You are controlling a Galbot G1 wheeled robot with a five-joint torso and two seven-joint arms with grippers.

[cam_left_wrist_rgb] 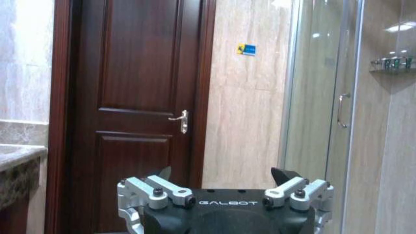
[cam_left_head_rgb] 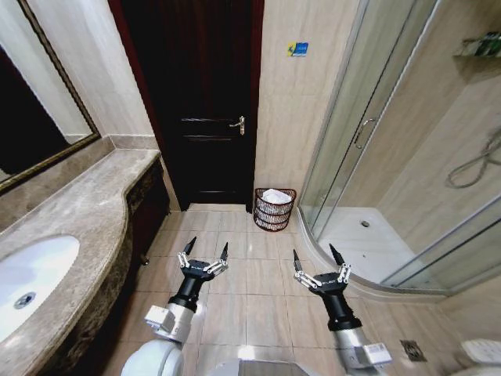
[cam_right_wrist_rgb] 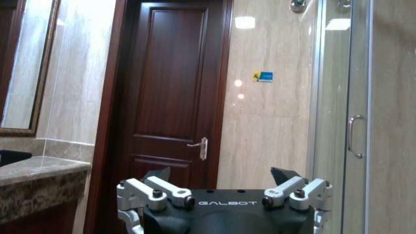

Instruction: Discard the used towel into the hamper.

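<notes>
Facing the closed dark wooden door [cam_left_head_rgb: 205, 102] of a tiled bathroom, the robot holds both arms forward over the floor. The left gripper [cam_left_head_rgb: 206, 251] sits at about 7 o'clock from the hamper [cam_left_head_rgb: 275, 209] and the right gripper [cam_left_head_rgb: 318, 255] at about 5 o'clock; each has its fingers spread wide and grasps nothing. The hamper, a small round reddish-brown wire basket, stands on the floor against the wall between the door and the glass shower enclosure [cam_left_head_rgb: 376, 157], well apart from both grippers. A white cloth [cam_left_head_rgb: 275, 196] already lies inside it, probably the towel, which suggests the drop is done or nearly so. The marble vanity counter [cam_left_head_rgb: 86, 211] with its white basin [cam_left_head_rgb: 31, 278] runs along the robot's left, at 9 o'clock. In the wrist views the left gripper [cam_left_wrist_rgb: 221, 171] and the right gripper [cam_right_wrist_rgb: 221, 171] both show parted fingertips with only the door and wall beyond. Doing this step well would likely mean keeping the arms level and tucked clear of the counter edge and the shower's curved sill, and confirming that no cloth hangs over the hamper rim.
</notes>
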